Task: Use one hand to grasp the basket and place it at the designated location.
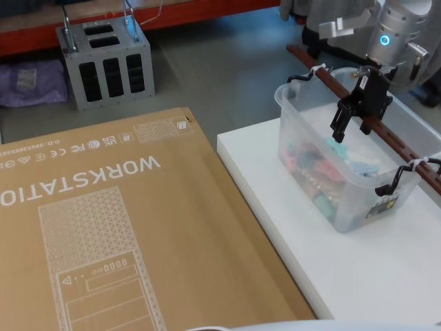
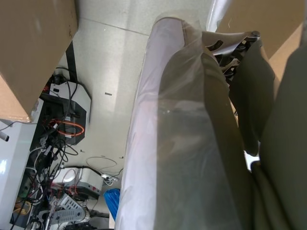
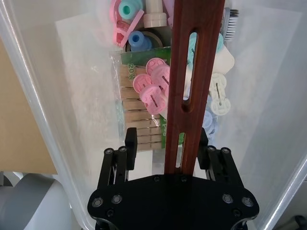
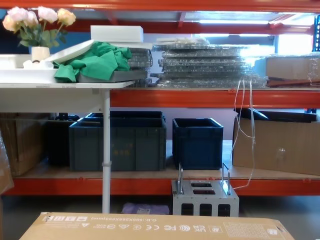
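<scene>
The big cardboard box (image 1: pixel 103 227) lies nearest you. Right of it, the white table (image 1: pixel 358 276) carries the basket (image 1: pixel 303 138), not yet lifted. Over its brown handle (image 1: pixel 406 155), your right gripper (image 1: pixel 339 131) has its claw spread, one finger on either side, gripping nothing. Pinching, lifting, carrying and placing all remain. Your left gripper (image 2: pixel 249 96) idles low above the floor.

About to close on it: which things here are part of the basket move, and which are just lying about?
Job: basket; its reddish-brown bar handle; right gripper, open astride the handle; white table under the basket.
Lying about: cardboard workstation box; grey metal box; dark blue crates; green cloth.
</scene>
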